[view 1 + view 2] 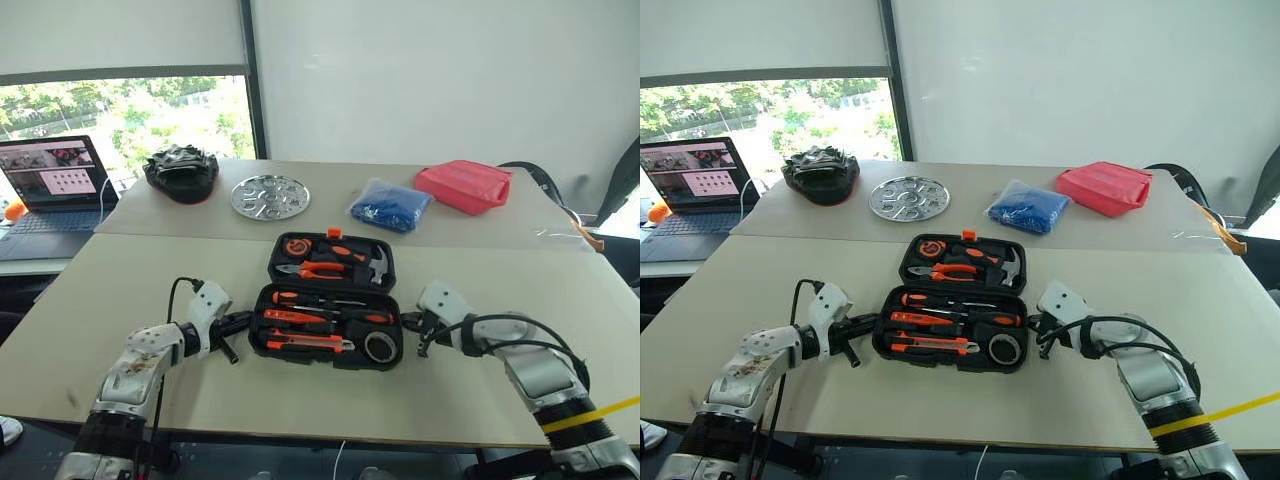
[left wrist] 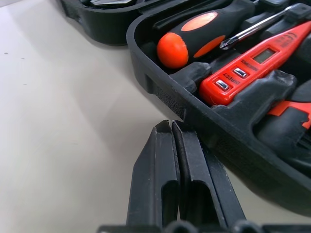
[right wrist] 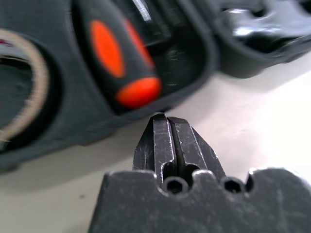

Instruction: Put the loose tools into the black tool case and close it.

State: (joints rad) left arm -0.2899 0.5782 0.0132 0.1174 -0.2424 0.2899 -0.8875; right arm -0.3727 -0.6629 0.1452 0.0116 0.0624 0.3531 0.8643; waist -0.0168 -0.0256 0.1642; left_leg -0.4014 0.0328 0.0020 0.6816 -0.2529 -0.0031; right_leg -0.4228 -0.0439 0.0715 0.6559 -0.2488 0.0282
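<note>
The black tool case lies open in the middle of the near table. In its near half sit two screwdrivers, the orange tester screwdriver, the utility knife and the tape roll. Pliers and a hammer fill the far half. My left gripper is shut and empty, its tips right at the case's left wall. At the case's right wall, beside a screwdriver handle, my right gripper is also shut and empty.
On the far table stand a black bowl-like object, a round metal dish, a blue bag and a red box. A laptop is open at the far left.
</note>
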